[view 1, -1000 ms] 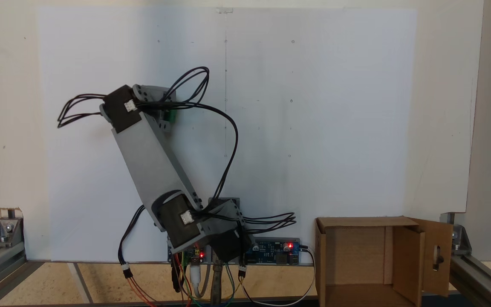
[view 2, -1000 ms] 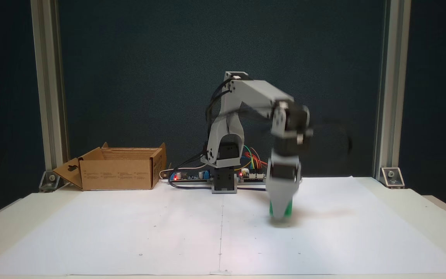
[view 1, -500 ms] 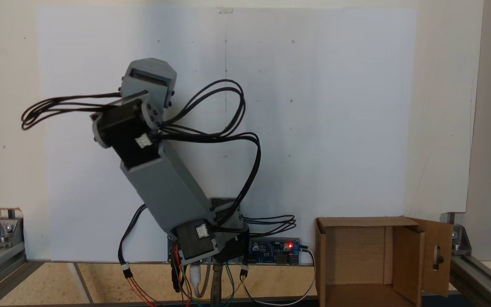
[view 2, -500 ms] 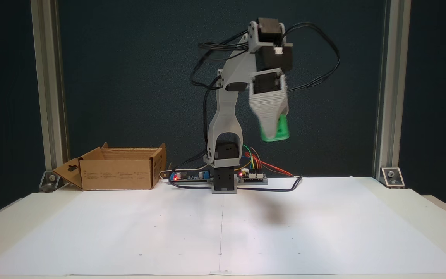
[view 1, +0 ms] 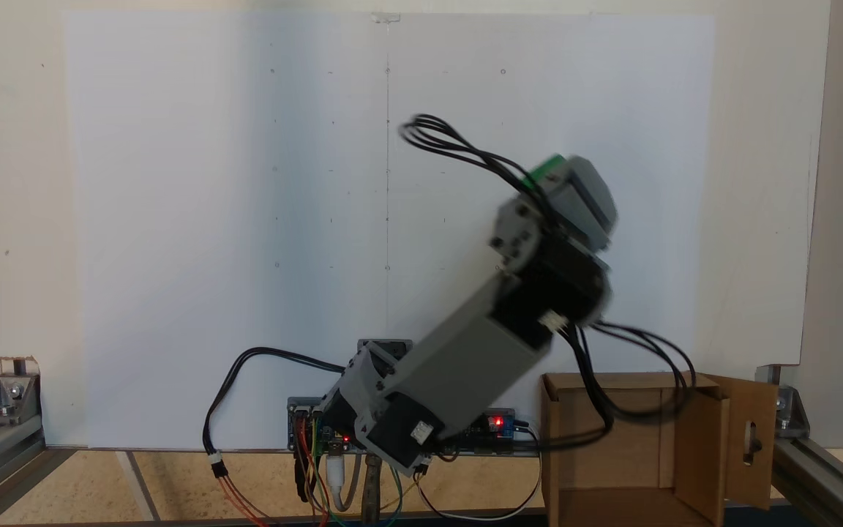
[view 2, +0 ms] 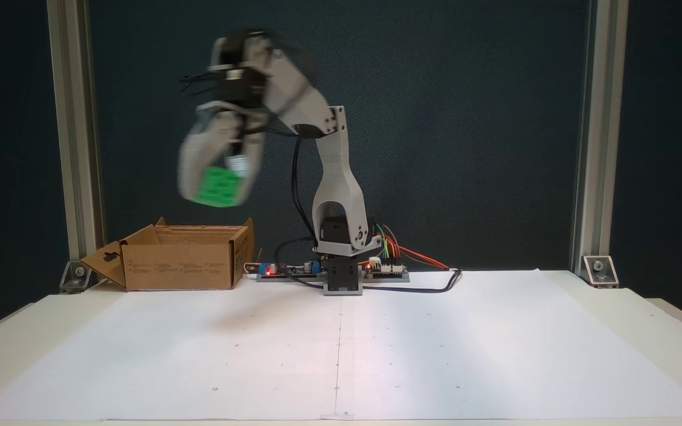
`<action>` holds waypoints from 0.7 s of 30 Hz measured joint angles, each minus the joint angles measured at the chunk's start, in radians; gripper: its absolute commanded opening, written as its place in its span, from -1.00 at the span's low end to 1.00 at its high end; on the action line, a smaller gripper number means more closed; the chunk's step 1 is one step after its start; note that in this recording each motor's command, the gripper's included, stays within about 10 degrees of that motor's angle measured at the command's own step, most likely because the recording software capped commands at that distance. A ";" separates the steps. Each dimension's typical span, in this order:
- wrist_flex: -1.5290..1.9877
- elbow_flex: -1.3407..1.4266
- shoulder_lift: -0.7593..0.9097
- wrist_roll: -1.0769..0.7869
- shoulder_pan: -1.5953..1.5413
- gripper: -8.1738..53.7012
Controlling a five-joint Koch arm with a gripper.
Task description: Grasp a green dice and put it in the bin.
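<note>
The green dice [view 2: 218, 187] hangs high in the air, held between the grey fingers of my gripper [view 2: 215, 188], which is shut on it and blurred by motion. It hovers above the white sheet, in front of the brown cardboard bin [view 2: 182, 265], a little toward that box's right side in this fixed view. From above, a green sliver of the dice [view 1: 543, 169] peeks out beside the grey gripper [view 1: 571, 192], which sits above the sheet's right half, short of the open bin [view 1: 612, 446] at the lower right.
The arm's base and circuit boards [view 2: 341, 273] stand at the back edge of the white paper sheet [view 2: 341, 349]. Loose black cables [view 1: 634, 380] droop over the bin's rim. Aluminium frame posts [view 2: 74, 142] flank the table.
The arm lifted the dice off the sheet, then swung across its base toward the bin's side; the gripper stayed shut on the dice throughout.
</note>
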 measured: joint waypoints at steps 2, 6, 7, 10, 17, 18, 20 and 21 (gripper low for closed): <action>-0.008 0.000 0.000 -0.081 0.144 -0.36; -0.035 0.000 0.000 -0.249 0.431 -0.36; -0.038 0.000 0.000 -0.290 0.505 -0.36; -0.043 0.000 0.000 -0.413 0.724 -0.36; -0.061 0.002 -0.066 -0.626 1.092 -0.36; -0.066 0.012 -0.083 -0.635 1.097 -0.36; -0.072 0.063 -0.101 -0.641 1.098 -0.36; -0.078 0.087 -0.103 -0.644 1.098 -0.36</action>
